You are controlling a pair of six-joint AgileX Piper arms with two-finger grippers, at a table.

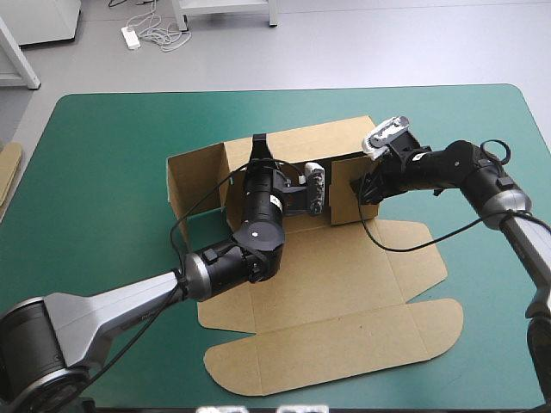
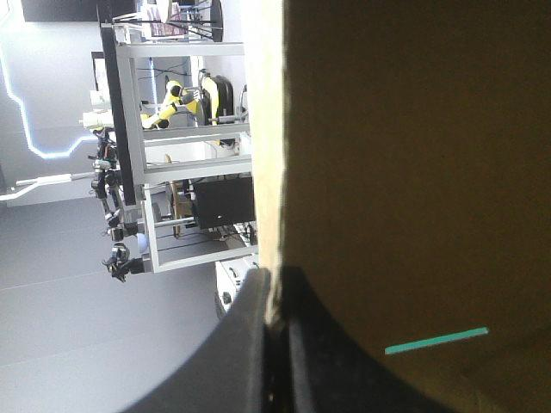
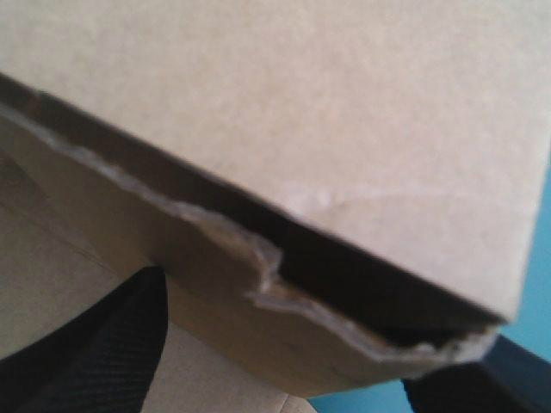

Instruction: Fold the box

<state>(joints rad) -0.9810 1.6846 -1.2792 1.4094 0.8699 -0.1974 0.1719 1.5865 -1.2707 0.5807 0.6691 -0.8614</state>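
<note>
The brown box (image 1: 344, 284) lies in the middle of the teal-green cover, its lid and front flaps flat and its back and side walls raised. My left gripper (image 1: 258, 148) reaches over the tray to the back wall. In the left wrist view its black fingers (image 2: 250, 344) meet in a point, shut on the board's (image 2: 413, 172) upright edge. My right gripper (image 1: 360, 186) is at the raised right side wall. Its fingers (image 3: 103, 353) stand wide apart, open, with the folded wall's (image 3: 301, 103) torn-edged layers between them.
The teal-green cover (image 1: 103, 146) is bare to the left, right and behind the box. An edge of more brown board (image 1: 7, 168) shows at the table's left edge. The flat lid reaches close to the table's front edge.
</note>
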